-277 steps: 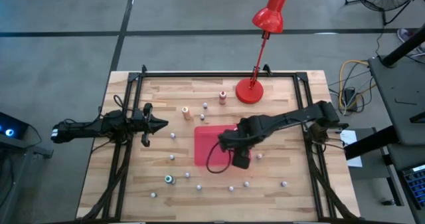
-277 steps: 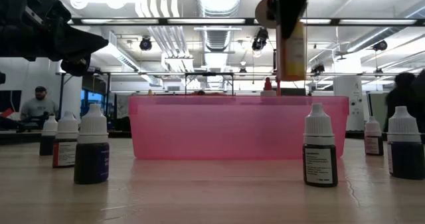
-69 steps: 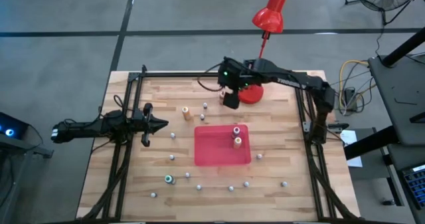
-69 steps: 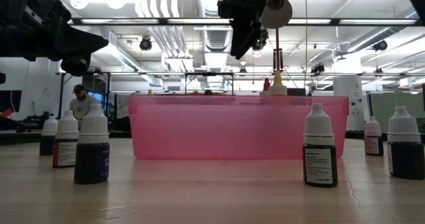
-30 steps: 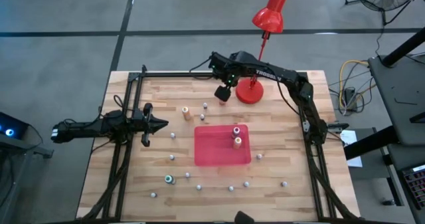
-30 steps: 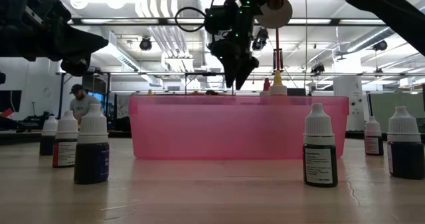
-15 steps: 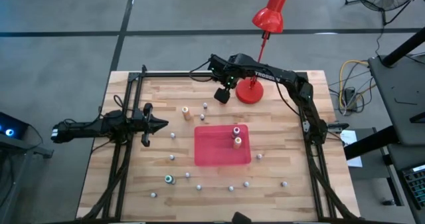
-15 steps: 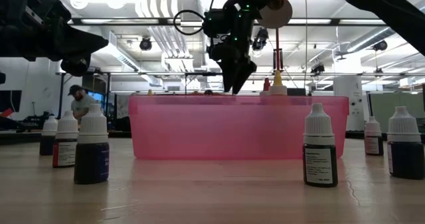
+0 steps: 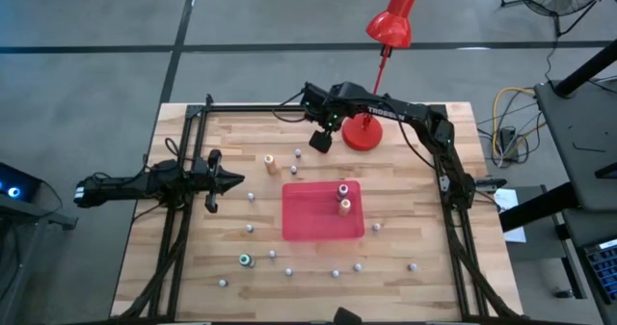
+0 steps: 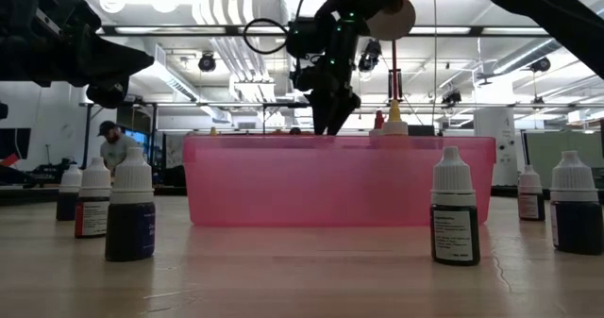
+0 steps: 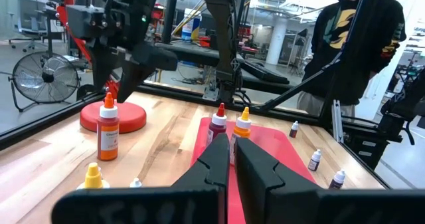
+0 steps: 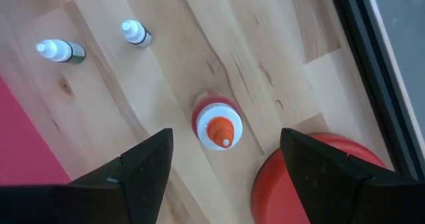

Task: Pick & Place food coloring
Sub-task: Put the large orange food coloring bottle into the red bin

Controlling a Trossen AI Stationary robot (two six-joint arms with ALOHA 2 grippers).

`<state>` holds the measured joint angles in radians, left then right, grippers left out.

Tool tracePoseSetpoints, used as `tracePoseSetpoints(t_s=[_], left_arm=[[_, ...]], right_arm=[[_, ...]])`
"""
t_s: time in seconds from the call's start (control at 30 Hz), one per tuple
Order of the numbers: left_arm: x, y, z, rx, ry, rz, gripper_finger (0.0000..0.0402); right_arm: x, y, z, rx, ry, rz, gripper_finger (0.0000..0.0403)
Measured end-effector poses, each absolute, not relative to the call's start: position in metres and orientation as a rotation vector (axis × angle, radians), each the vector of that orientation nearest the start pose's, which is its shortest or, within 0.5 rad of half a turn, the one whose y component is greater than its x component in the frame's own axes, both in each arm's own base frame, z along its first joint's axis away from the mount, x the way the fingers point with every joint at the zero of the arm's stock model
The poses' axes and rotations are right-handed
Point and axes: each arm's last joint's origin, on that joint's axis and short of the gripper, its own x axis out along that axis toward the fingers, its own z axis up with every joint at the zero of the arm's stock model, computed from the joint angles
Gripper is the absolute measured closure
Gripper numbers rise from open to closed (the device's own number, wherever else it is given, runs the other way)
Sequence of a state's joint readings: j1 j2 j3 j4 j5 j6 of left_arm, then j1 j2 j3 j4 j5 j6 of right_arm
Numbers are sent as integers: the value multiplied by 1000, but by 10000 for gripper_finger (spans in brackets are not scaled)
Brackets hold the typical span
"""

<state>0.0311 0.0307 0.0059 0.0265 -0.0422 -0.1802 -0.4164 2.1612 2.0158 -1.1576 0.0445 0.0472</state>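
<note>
My right gripper (image 12: 226, 139) hangs open, pointing steeply down, straight above a reddish-orange food coloring bottle (image 12: 218, 127) with a white cap. The bottle stands upright on the wood next to the lamp's red base (image 12: 312, 177). My fingers are above the bottle, one to each side, clear of it. In the left wrist view the same bottle (image 11: 106, 135) stands below that gripper (image 11: 136, 64). In the high view the gripper (image 9: 320, 140) hides the bottle. Two bottles (image 9: 343, 197) stand in the red tray (image 9: 308, 219). My left gripper (image 9: 228, 180) waits shut at the table's left.
Small bottles stand scattered around the tray: an orange one (image 9: 271, 163), a teal one (image 9: 246, 259), several pale ones along the near side (image 9: 335, 272). Two little bottles (image 12: 99, 43) stand near the target. The red lamp (image 9: 390, 26) rises just right of my right gripper. A person (image 11: 352, 44) stands beyond the table.
My right gripper has sunk a little toward the reddish-orange bottle beside the lamp base, staying open. Before that, it set an orange bottle down in the red tray.
</note>
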Motion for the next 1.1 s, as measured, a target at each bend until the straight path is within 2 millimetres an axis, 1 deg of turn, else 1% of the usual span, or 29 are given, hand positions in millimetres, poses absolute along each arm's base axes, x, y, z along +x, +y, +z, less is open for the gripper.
tracePoseSetpoints(t_s=[0.57, 0.83, 1.1], left_arm=[[99, 4, 166, -180, -8, 73, 402], [99, 4, 166, -180, -8, 73, 402], [99, 4, 166, -180, -8, 73, 402]], right_arm=[[406, -180, 229, 280, 1288, -388, 133], [408, -180, 226, 269, 1275, -380, 134], [407, -180, 224, 259, 1283, -367, 163]])
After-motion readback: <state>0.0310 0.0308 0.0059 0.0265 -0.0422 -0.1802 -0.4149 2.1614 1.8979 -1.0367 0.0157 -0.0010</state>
